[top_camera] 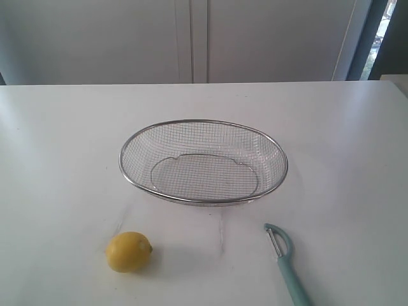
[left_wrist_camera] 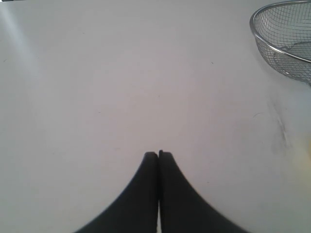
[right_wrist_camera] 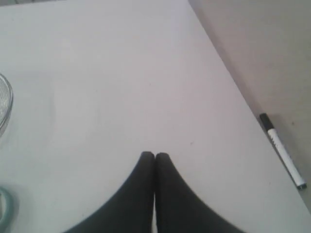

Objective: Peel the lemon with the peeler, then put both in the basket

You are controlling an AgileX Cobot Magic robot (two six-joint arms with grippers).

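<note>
- Three task things sit on the white worktop, and none of them touches another.
- The wire-mesh basket stands upright about the middle of the worktop, with its oval rim level and its ring base flat on the surface.
- The lemon lies on the worktop outside the basket, toward the edge nearest the exterior camera and on the left arm's side. Its skin looks whole and its nub points toward the peeler.
- The peeler lies flat toward that same near edge, on the right arm's side. Its metal head is turned toward the basket and its teal handle runs out of the picture.
- The left gripper has its black fingers pressed together with nothing between them. It hangs over bare worktop, well apart from the basket's rim.
- The right gripper is likewise closed on nothing, over bare worktop near the side edge.
- A white marker pen with a black cap lies on a beige surface beyond that side edge.
</note>
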